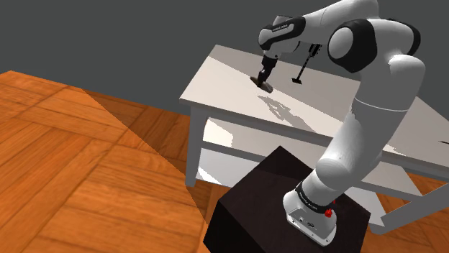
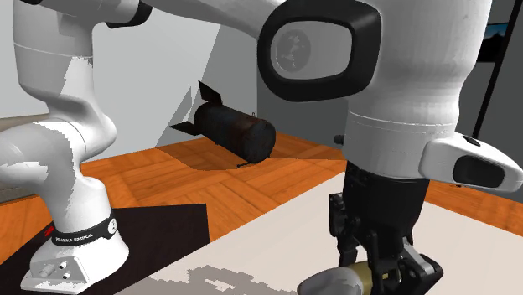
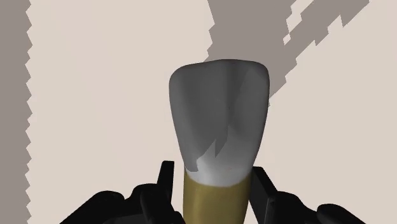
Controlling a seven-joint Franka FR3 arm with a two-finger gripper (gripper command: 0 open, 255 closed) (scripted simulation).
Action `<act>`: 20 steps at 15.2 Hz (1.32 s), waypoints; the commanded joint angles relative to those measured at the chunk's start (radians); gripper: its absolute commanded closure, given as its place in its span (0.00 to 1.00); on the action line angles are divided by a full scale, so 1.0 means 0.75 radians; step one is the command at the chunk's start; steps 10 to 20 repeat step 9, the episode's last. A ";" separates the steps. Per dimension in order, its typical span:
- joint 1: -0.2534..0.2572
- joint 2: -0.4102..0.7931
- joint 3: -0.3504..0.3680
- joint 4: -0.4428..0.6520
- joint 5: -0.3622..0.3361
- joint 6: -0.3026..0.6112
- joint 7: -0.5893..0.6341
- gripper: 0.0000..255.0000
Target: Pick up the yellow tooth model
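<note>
- Looking from the shoulder view's left, I see wooden floor (image 1: 72, 165) first, then the near corner of the white counter (image 1: 230, 93); its edge drops away not far from where the work is.
- Next along, the end effector (image 3: 214, 188) is raised above the counter top, its two fingers pinching the tooth model (image 3: 219, 114) by the yellow root; the grey crown sticks out ahead of the fingers; the model seems to hang clear of the surface, already raised.
- By my reckoning the lift is the step in hand and the grasp looks made; the next move calls for a further straight lift, taken slowly, since the hold is at one end and the crown could sag or slip.
- Further right a thin black tool (image 1: 302, 68) stands on the counter, near the end effector but apart from it; a lift straight up should keep clear of it.
- Rightmost, the arm (image 1: 374, 108) bends back over the counter to the dark stand (image 1: 266, 201); above the counter I see open room for rising.
</note>
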 commanded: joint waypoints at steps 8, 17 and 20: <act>0.005 -0.052 -0.007 0.086 -0.023 -0.135 0.015 1.00; 0.005 -0.052 -0.007 0.086 -0.023 -0.135 0.015 1.00; 0.005 -0.052 -0.007 0.086 -0.023 -0.135 0.015 1.00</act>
